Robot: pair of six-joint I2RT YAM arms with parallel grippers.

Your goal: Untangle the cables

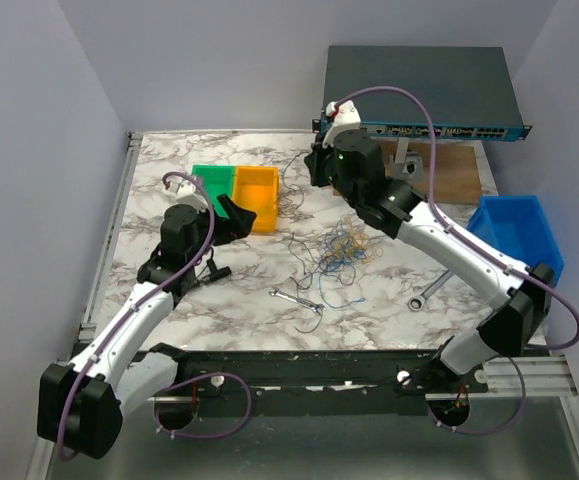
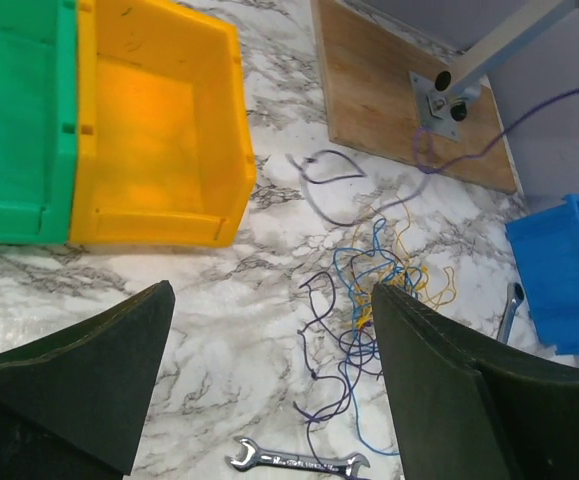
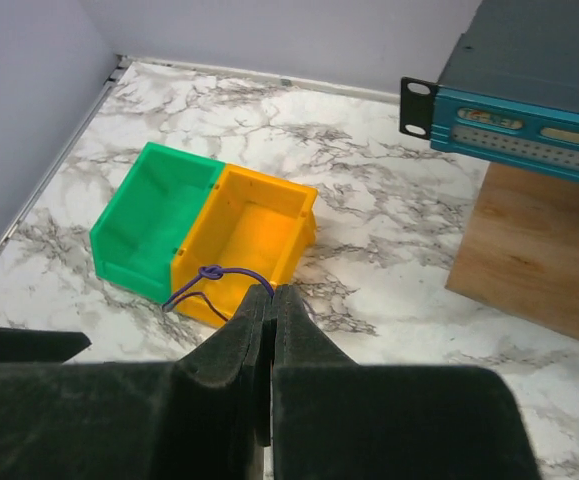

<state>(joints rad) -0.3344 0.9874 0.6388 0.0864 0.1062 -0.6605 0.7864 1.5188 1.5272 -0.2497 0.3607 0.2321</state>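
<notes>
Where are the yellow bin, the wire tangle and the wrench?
Yellow plastic bin [image 2: 139, 130]: left wrist view, its floor.
Tangle of thin coloured wires [image 2: 369, 262]: left wrist view, its middle.
Small silver wrench [image 2: 299, 462]: left wrist view, its shaft.

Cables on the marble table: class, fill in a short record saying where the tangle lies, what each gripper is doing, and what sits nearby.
tangle: blue, yellow and dark cables heaped mid-table
left gripper: open, empty, hovering near the yellow bin
right gripper: shut on a purple cable, whose loop shows beside the fingers
bins: green bin touching the yellow bin; blue bin at the table's right edge
tools: wrench in front of the tangle; second wrench to its right
</notes>
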